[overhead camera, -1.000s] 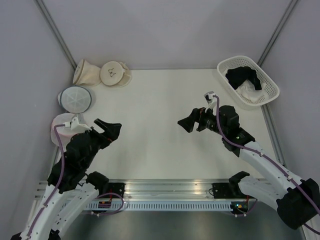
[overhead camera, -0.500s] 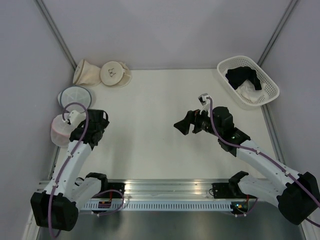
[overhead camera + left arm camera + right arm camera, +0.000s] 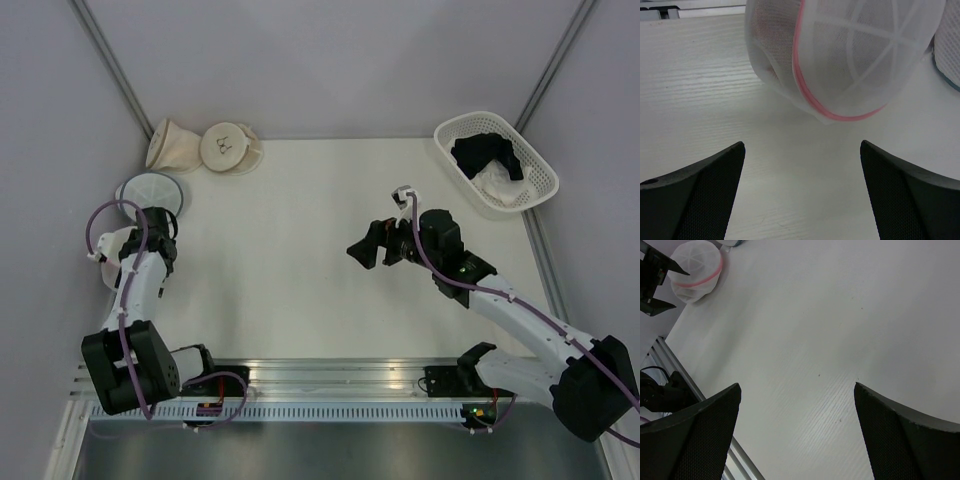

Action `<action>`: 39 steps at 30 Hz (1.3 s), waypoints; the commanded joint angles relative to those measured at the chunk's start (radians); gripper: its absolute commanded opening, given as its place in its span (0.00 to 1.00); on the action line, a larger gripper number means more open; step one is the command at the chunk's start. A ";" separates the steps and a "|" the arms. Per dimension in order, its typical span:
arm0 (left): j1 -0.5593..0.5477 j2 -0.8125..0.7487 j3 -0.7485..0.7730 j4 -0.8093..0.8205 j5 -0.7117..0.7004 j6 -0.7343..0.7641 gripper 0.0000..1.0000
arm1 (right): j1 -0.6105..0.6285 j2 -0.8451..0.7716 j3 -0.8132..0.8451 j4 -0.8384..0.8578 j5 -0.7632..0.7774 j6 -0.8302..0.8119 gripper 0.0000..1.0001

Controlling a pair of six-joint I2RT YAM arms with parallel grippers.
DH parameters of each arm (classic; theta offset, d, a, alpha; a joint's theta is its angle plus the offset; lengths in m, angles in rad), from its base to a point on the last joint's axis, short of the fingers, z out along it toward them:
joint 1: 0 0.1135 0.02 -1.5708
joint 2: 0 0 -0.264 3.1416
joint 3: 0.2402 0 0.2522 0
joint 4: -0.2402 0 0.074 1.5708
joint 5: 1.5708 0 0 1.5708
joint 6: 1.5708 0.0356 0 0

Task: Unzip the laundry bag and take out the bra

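**Inspector:** Where is the laundry bag (image 3: 840, 55), and what is its condition?

**Assessor:** It lies on the worktop (image 3: 300, 200) at the far left edge. It is domed and full, and its pink rim runs unbroken wherever the left wrist view shows it. No gap shows along that seam, and I cannot locate the zip pull. My judgement is that it has not been unzipped.

**Inspector:** And the bra?

**Assessor:** It is not visible as such. There is a faint pinkish tint behind the mesh on one side and nothing more. I judge it to be inside the bag, so both steps, the unzipping and the removal, are left to do.

**Inspector:** What is the left gripper (image 3: 801, 150) doing?

**Assessor:** Its jaws are spread wide and hold nothing. It points at the bag from just beside it, with bare worktop between the fingertips and the pink rim, so there is no contact. I would call this an approach and not yet a grasp.

**Inspector:** What else is close by?

**Assessor:** The pouch with the grey-blue rim (image 3: 150, 195) sits just beyond the bag and appears to be touching it or nearly so. It should not be mistaken for the bag.

**Inspector:** And the right gripper (image 3: 796, 390)?

**Assessor:** It is also wide open and holds nothing. It hangs above the middle of the worktop, well apart from the bag, which appears small in the corner of the right wrist view. It touches nothing.
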 commanded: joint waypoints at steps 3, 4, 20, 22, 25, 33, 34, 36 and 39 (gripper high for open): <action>0.080 0.060 0.068 0.027 -0.063 -0.052 0.99 | 0.002 0.031 0.045 0.006 -0.016 -0.019 0.98; 0.088 0.071 0.069 0.025 -0.066 -0.062 0.99 | 0.002 0.036 0.045 0.007 -0.019 -0.017 0.98; 0.144 0.253 0.061 0.158 -0.089 -0.190 0.68 | 0.002 0.065 0.038 0.003 -0.035 -0.016 0.98; 0.144 0.282 0.068 0.168 -0.095 -0.178 0.65 | 0.002 0.062 0.036 -0.004 -0.027 -0.023 0.98; 0.148 0.315 0.095 0.174 -0.115 -0.168 0.56 | 0.004 0.054 0.033 -0.010 -0.023 -0.029 0.98; 0.154 0.316 0.130 0.188 -0.131 -0.147 0.16 | 0.004 0.027 0.028 -0.050 0.002 -0.045 0.98; 0.152 0.310 0.128 0.194 -0.126 -0.147 0.13 | 0.002 0.025 0.028 -0.050 0.002 -0.042 0.98; 0.152 0.296 0.124 0.197 -0.109 -0.141 0.10 | 0.004 0.025 0.028 -0.050 -0.004 -0.040 0.98; 0.154 0.269 0.108 0.228 -0.062 -0.101 0.02 | 0.002 0.020 0.027 -0.047 -0.004 -0.039 0.98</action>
